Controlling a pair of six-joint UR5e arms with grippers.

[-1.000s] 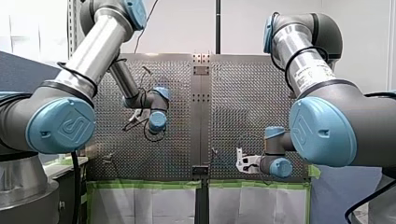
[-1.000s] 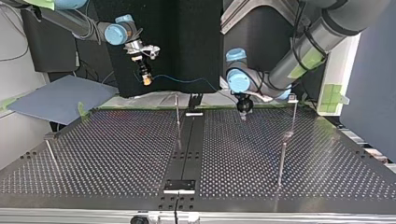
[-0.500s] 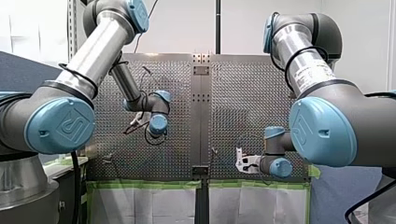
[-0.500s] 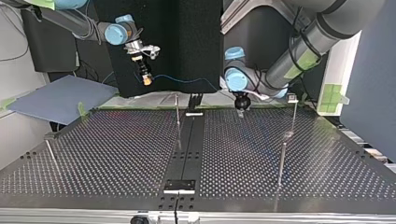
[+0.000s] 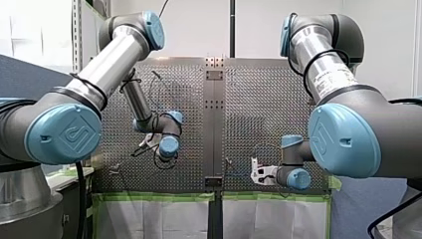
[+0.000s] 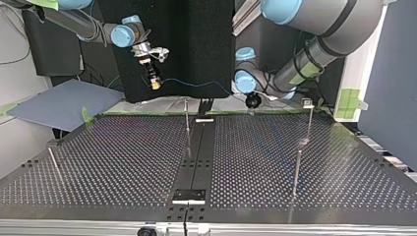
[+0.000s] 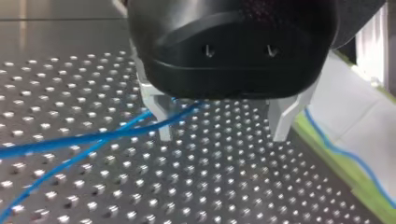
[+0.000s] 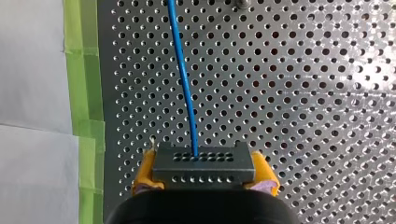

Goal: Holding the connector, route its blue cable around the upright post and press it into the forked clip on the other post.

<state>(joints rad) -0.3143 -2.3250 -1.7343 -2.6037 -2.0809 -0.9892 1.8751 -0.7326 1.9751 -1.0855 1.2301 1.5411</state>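
One half-hidden connector (image 8: 204,163) sits clamped in right gripper (image 8: 205,179); left gripper (image 7: 222,135) gapes wide.

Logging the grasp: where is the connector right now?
The connector is clamped between the yellow pads of my right hand, blue cable running ahead from it; in the top view it hangs left of the middle post, near the table's far edge.

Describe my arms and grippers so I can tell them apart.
My left arm and right arm: silver tubes, grey joints, blue caps, black cables looped round them. The left gripper is black with pale metal jaws; the right gripper black with yellow-padded jaws.
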